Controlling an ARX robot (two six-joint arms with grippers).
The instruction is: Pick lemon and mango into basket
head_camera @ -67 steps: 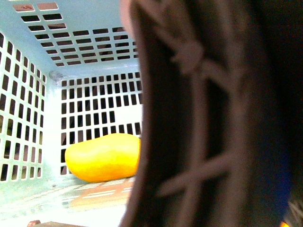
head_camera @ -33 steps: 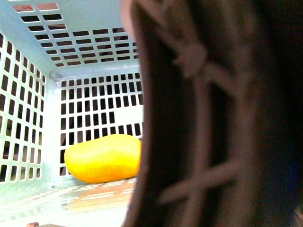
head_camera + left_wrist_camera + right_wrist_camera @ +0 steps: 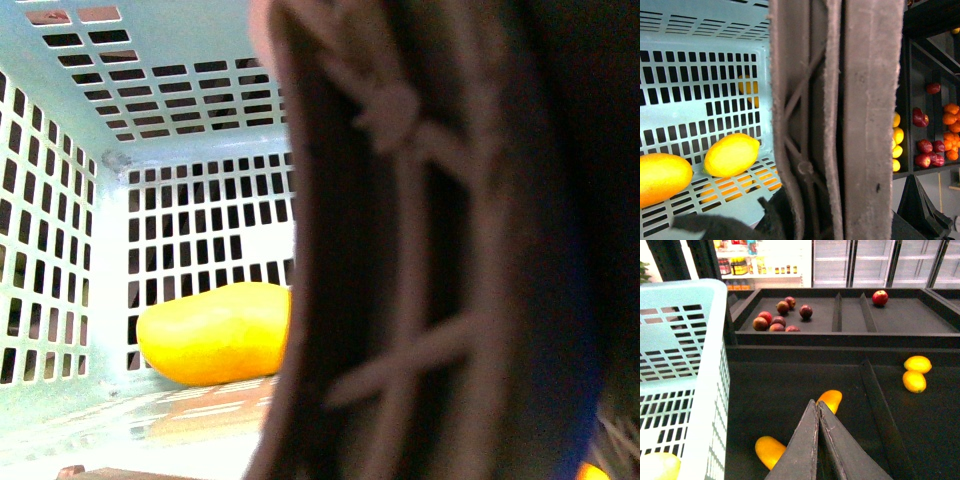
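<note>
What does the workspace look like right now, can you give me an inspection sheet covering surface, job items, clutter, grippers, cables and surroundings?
Surface: black partitioned display trays beside the basket.
Job's things: lemon and mango lie inside the teal basket; its brown handle blocks much of the front and left wrist views.
Clutter: two more mangoes in the near tray, two lemons in the next compartment, dark red fruits and a red apple in the far trays.
Grippers: right gripper shut, empty, over the near tray; left gripper's state cannot be told.
Cables: nothing seen.
Surroundings: store shelves with bottles, glass-door coolers.
</note>
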